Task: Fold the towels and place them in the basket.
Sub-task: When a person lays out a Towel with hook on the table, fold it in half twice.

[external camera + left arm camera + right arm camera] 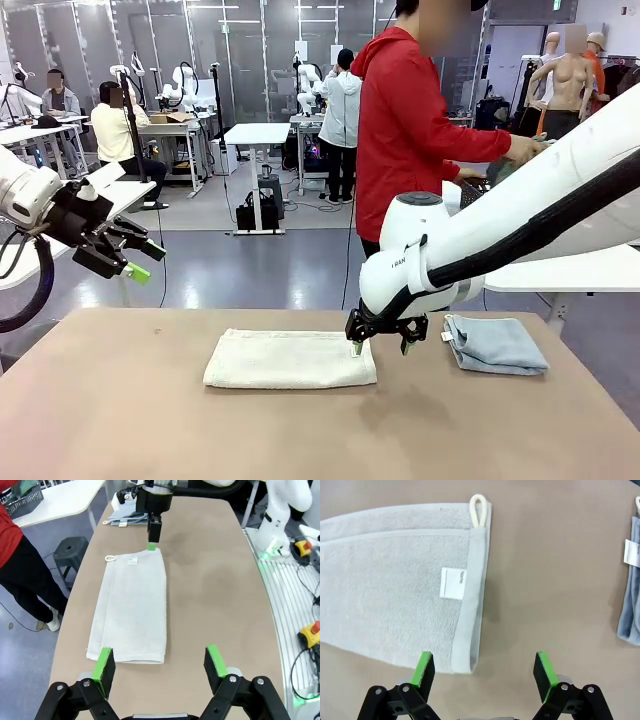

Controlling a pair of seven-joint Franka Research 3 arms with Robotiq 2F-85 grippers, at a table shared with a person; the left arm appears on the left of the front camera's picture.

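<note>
A cream-white towel [290, 360] lies folded into a long strip at the table's middle, with its hanging loop [477, 502] and label at the right end. My right gripper [382, 347] hovers open just above that end [470, 645], holding nothing. A light blue towel [495, 345] sits crumpled and roughly folded farther right. My left gripper [148, 260] hangs open, raised off the table's left edge, looking down the cream-white towel [132, 610]. The dark mesh basket [22, 502] rests on a white side table beyond the far edge. The green towel is at the basket, by the person's hands.
A person in a red top [400, 130] stands at the far side, turned toward the white side table [570, 270] on the right. A stool [70, 552] stands by the table's far edge. Bare brown tabletop [300, 430] spreads in front of the towels.
</note>
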